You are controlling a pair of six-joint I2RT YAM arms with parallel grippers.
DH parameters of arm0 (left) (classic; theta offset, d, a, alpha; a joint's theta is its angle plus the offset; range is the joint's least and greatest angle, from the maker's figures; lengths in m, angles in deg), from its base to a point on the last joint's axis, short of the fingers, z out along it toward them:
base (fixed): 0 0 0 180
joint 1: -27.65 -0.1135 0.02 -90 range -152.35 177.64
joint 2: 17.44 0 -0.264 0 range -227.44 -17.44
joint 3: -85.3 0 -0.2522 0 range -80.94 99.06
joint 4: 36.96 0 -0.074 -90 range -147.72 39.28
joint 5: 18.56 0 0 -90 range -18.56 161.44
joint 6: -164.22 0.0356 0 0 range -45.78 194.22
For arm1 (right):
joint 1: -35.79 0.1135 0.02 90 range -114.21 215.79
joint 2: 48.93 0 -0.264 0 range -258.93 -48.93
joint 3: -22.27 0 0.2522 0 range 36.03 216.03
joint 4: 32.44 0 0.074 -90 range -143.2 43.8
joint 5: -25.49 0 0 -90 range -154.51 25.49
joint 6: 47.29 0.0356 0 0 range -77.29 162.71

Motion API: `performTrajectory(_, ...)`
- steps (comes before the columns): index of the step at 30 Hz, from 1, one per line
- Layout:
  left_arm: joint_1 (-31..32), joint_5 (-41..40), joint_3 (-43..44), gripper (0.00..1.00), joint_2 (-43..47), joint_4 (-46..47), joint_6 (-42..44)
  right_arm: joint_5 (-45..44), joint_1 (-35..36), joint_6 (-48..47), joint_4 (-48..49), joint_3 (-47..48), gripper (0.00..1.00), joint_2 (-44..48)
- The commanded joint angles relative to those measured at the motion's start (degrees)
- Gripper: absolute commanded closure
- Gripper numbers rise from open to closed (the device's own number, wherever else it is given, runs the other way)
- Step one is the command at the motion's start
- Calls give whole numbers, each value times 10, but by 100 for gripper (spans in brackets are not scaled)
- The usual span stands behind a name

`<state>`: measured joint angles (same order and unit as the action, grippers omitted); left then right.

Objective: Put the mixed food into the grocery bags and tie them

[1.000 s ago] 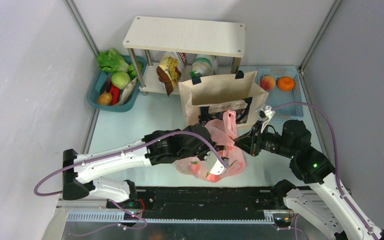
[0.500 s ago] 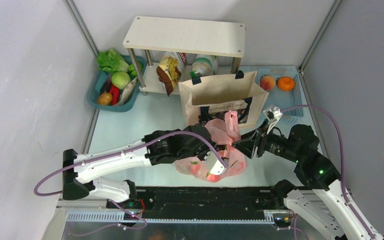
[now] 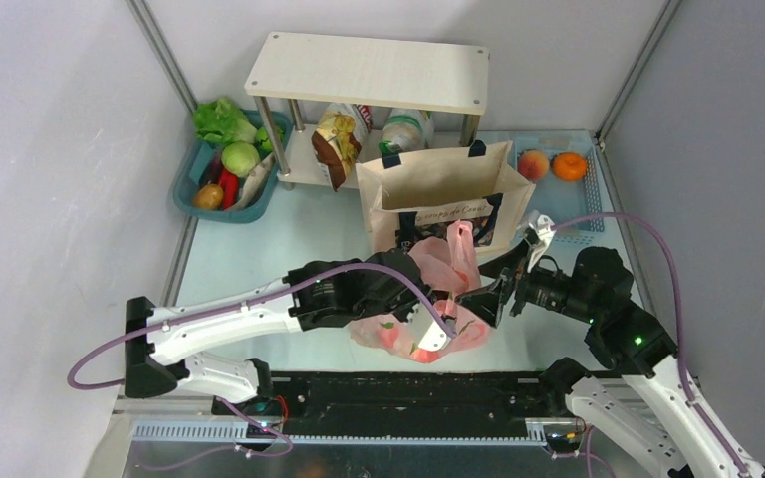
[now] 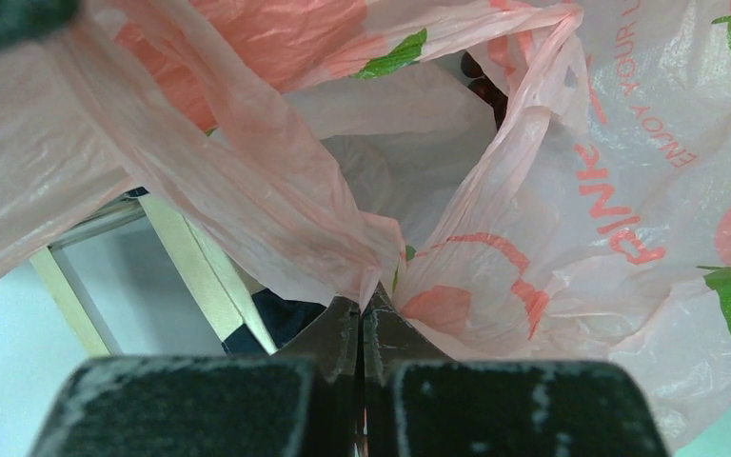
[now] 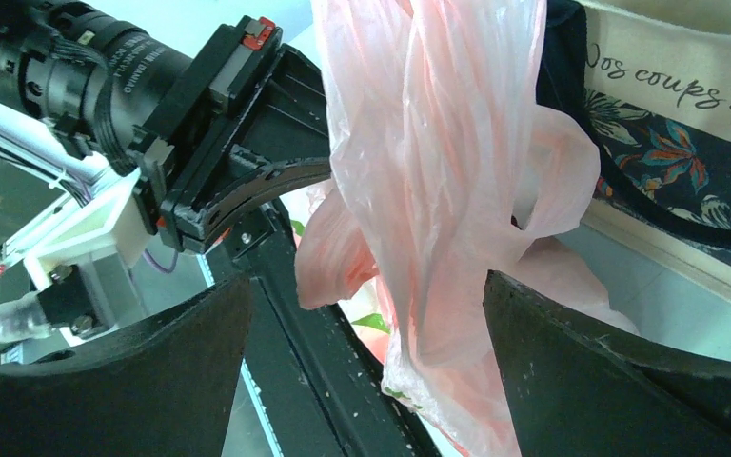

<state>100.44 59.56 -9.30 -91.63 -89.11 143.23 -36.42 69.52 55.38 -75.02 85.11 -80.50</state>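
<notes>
Now my left tool (image 4: 362, 326) is pressed together, pinching a gathered fold of the pink bag (image 4: 552, 267); my right tool (image 5: 366, 328) is spread wide, the bag's raised handle (image 5: 428, 143) hanging loose inside the gap, canvas tote (image 5: 695, 133) just behind

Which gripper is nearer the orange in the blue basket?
Right. The right gripper, open around a handle of the pink bag, is nearer the bases than the orange and leftward; the left gripper, shut on that bag, lies even farther left.
</notes>
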Motion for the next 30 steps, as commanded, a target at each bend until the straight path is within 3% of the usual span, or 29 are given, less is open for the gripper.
performTrajectory(1, 6, -5, 18, 100, -2, 9, 7, -10, 16, -18, 33, -3, 6, -20)
performTrajectory(6, 6, -4, 25, 100, -8, 9, 7, -43, 40, -16, 49, -4, 11, -35)
performTrajectory(11, 7, -5, 34, 100, -17, 9, 8, -53, 50, -11, 60, -5, 24, -49)
performTrajectory(14, 8, -6, 38, 100, -23, 9, 8, -57, 52, -9, 61, -5, 37, -54)
performTrajectory(22, 7, -7, 46, 100, -23, 9, 9, -51, 55, -20, 47, -5, 39, -53)
performTrajectory(24, 8, -7, 47, 100, -24, 9, 9, -52, 54, -21, 45, -5, 44, -52)
performTrajectory(28, 9, -9, 53, 100, -29, 9, 7, -50, 54, -19, 49, -4, 80, -51)
performTrajectory(29, 8, -9, 54, 100, -30, 9, 5, -52, 54, -17, 48, -4, 93, -50)
performTrajectory(30, 8, -11, 57, 100, -31, 9, 0, -59, 55, -16, 49, -4, 98, -49)
